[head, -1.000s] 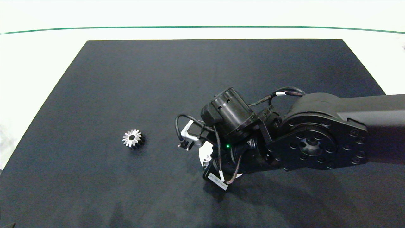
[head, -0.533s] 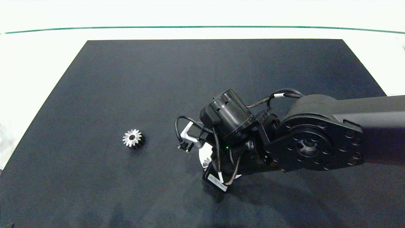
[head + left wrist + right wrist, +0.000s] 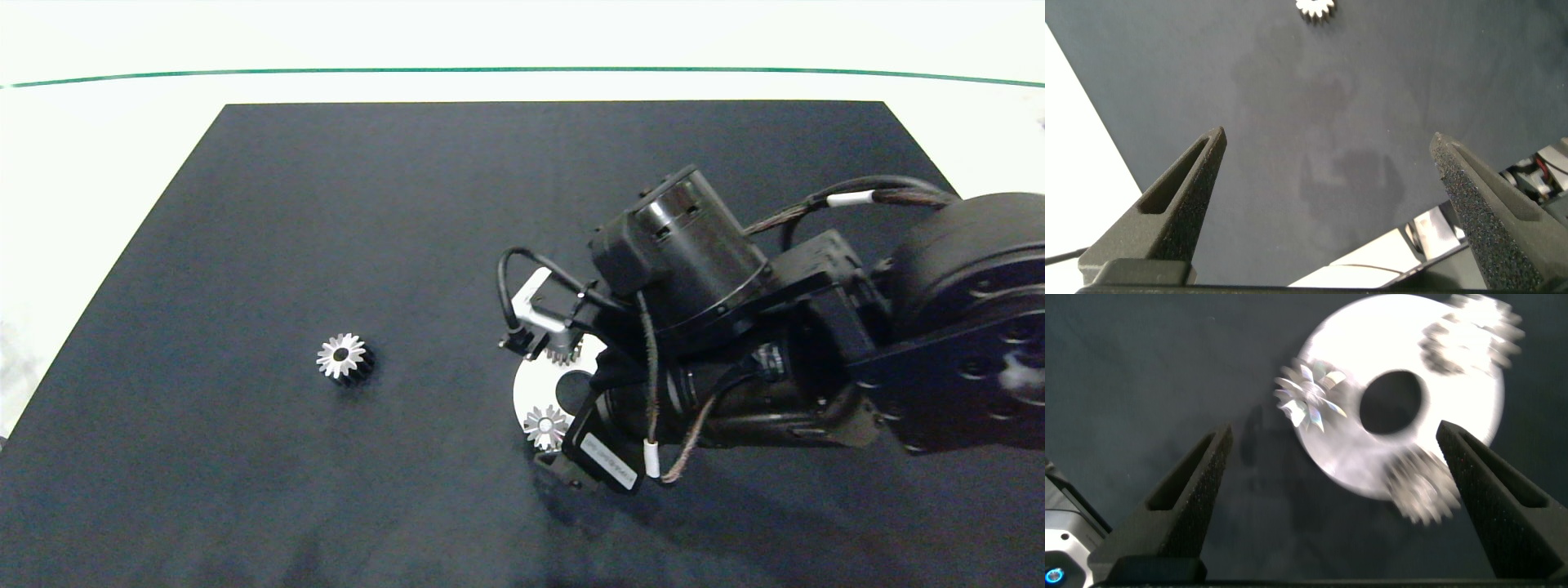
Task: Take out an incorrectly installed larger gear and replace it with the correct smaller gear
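Observation:
The larger gear, silver with a star-like face and dark side, lies alone on the black mat, left of centre. It shows small in the left wrist view. The smaller gear sits on the near-left rim of a round silver disc. Two duller gears also sit on the disc around its centre hole. My right gripper hangs open above the disc, holding nothing. My left gripper is open over bare mat.
The right arm reaches in from the right and covers the disc's right half in the head view. White table surrounds the mat, with a green line at the far side. The left arm is out of the head view.
The right arm has lifted and drawn back a little to the right, uncovering more of the disc and the smaller gear on it. The larger gear on the mat has stayed put.

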`<state>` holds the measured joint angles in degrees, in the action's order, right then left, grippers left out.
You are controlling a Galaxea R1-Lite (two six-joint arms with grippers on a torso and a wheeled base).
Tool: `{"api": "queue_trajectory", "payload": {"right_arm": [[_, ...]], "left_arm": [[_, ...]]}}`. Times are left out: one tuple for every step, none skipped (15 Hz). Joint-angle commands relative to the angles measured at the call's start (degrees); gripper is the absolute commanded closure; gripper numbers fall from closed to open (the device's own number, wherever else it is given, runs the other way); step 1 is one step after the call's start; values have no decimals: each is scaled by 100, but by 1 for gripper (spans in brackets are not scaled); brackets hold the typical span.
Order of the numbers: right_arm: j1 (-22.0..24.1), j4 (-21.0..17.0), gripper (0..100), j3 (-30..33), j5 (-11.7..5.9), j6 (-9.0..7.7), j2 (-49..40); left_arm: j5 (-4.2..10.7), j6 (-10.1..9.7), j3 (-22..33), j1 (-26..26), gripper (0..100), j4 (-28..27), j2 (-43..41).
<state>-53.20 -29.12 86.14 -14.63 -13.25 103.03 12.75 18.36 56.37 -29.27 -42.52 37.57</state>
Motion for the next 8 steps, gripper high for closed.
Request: {"api": "queue_trajectory", "payload": {"right_arm": [[20,-23,0,-422,-603,393,-1119],[152,-23,0,-493,-708,455,-1365],[389,-23,0,-502,-708,473,-1576],[653,-32,0,-502,-708,534,-1813],[855,-50,0,-510,-717,684,-2033],[1031,-155,0,-581,-787,868,-2270],[1242,-278,0,-660,-945,1044,-2543],[1488,-313,0,-739,-1042,1193,-2789]], "left_arm": [[43,80,-12,35,0,51,-233],[70,80,-12,53,0,51,-285],[131,71,-12,106,0,51,-321],[184,71,6,211,0,60,-338],[193,71,23,290,0,77,-382],[201,71,23,396,0,112,-426],[201,71,6,571,0,148,-505],[201,71,-3,782,0,148,-611]]}}
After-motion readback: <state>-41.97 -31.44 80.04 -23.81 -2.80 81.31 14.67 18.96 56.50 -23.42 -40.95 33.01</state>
